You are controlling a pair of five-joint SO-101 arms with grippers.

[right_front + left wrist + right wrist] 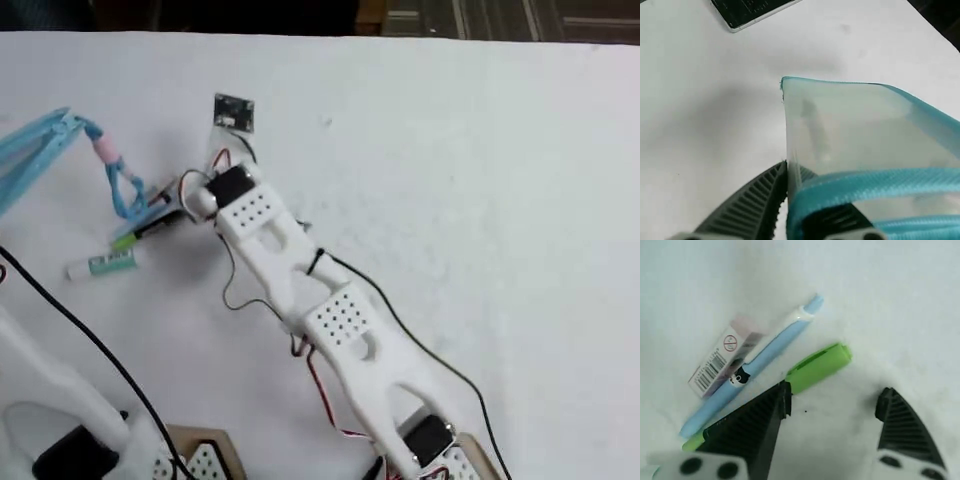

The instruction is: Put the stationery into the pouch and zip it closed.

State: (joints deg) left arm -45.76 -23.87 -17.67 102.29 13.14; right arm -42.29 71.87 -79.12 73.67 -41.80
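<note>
The translucent pouch with a blue zip edge is clamped at one side in my left gripper, which is shut on it; the same pouch lies at the table's far left. A blue cord with a pink piece runs from it toward the stationery. My right gripper is open, low over a green highlighter, whose cap lies just off the gap between the jaws. Beside it lie a blue pen and a barcoded eraser. The right gripper hovers at that cluster.
A white and green tube lies apart, nearer the front than the cluster. The small black board on the right arm is its wrist camera. A dark flat device lies beyond the pouch. The left arm's body fills the near left corner.
</note>
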